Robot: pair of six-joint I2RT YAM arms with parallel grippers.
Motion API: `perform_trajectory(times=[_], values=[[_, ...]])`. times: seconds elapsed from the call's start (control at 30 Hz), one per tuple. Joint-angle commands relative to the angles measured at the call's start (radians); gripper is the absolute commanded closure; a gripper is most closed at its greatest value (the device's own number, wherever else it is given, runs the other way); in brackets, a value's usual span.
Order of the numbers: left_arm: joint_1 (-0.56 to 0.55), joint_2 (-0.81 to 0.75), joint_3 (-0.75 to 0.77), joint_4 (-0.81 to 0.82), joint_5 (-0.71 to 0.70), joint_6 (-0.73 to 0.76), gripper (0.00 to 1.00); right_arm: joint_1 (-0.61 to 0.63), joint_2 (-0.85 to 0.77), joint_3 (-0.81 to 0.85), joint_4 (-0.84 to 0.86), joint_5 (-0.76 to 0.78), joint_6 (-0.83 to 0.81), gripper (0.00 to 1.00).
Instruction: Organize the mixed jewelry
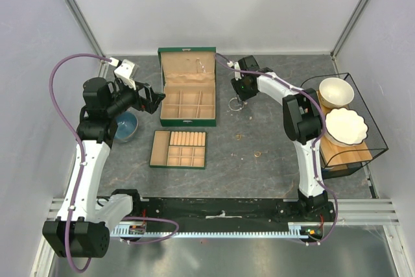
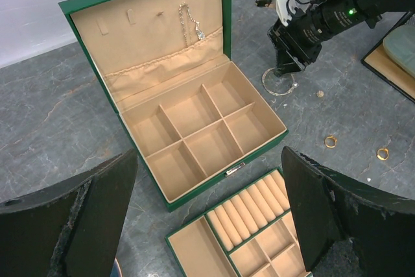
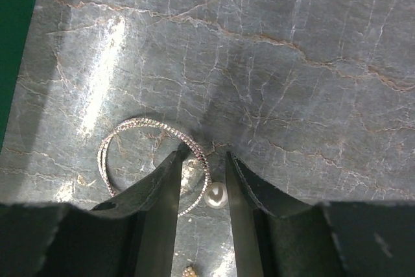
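Note:
A thin silver bangle [image 3: 130, 135] with a pearl end [image 3: 216, 194] lies flat on the grey table, right of the green box [image 1: 188, 89]. My right gripper [image 3: 206, 160] is down at the table, its jaws a narrow gap apart and straddling the bangle's wire and the pearl without pinching them. The bangle also shows in the top view [image 1: 238, 104] and the left wrist view [image 2: 279, 83]. Two gold rings [image 2: 331, 141] [image 2: 383, 154] lie loose on the table. My left gripper [image 2: 207, 225] is wide open and empty, up just left of the green box.
A silver chain [image 2: 190, 23] hangs in the box lid. A blue bowl [image 1: 124, 126] sits under the left arm. A wire rack [image 1: 350, 128] with two white bowls stands at the right. A tiny gold piece [image 3: 190, 270] lies near the bangle.

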State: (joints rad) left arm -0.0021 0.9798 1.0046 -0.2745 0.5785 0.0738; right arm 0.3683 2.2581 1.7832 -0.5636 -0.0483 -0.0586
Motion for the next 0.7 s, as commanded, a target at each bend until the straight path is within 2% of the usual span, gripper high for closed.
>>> perform_trajectory(times=[0.0,0.17,0.57,0.67], values=[[0.001,-0.004,-0.006,0.031,0.014,0.037,0.01,-0.002,0.012,0.038,-0.01,-0.012,-0.027,0.59],[0.001,-0.006,-0.006,0.032,0.014,0.038,0.01,-0.002,0.017,0.039,-0.012,-0.01,-0.037,0.65],[0.001,-0.009,-0.009,0.028,0.009,0.04,0.01,-0.002,-0.008,0.019,-0.031,-0.001,-0.038,0.98],[0.001,-0.009,-0.011,0.027,0.006,0.041,0.01,-0.002,-0.025,0.039,-0.053,0.001,-0.038,1.0]])
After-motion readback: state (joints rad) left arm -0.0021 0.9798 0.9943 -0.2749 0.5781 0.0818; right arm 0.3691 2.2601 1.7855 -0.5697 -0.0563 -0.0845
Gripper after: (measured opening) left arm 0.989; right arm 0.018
